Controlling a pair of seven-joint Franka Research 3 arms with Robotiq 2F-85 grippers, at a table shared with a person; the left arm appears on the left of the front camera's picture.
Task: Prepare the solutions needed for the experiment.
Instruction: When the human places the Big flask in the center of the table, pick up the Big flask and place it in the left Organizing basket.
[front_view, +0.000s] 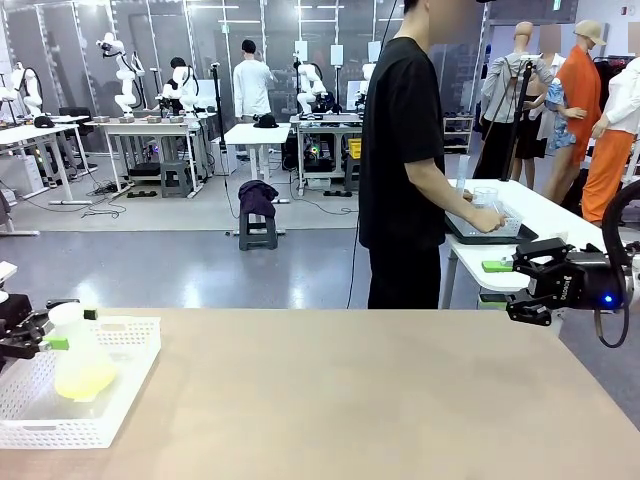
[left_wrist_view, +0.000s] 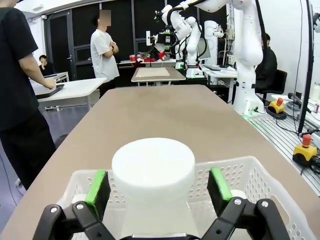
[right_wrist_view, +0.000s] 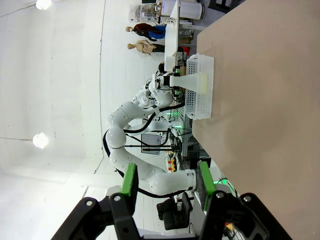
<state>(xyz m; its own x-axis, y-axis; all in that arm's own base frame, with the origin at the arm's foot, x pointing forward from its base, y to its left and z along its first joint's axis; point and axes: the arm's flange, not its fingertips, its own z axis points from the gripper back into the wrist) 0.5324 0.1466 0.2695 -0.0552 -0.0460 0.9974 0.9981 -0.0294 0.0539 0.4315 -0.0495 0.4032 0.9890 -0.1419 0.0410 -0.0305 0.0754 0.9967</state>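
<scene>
Tabletop (front_view: 380, 390) free beside basket (front_view: 120, 385)

Brown table (front_view: 350, 390): white perforated basket (front_view: 120, 400) at robot's left edge (rest of top bare).

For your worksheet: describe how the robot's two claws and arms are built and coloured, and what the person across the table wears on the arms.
The right claw is black with green pads, a small blue light on its body and a black cable looping behind. The left claw has the same black linkages and green pads. The left arm is white and jointed. The person wears a black short-sleeved T-shirt.
</scene>
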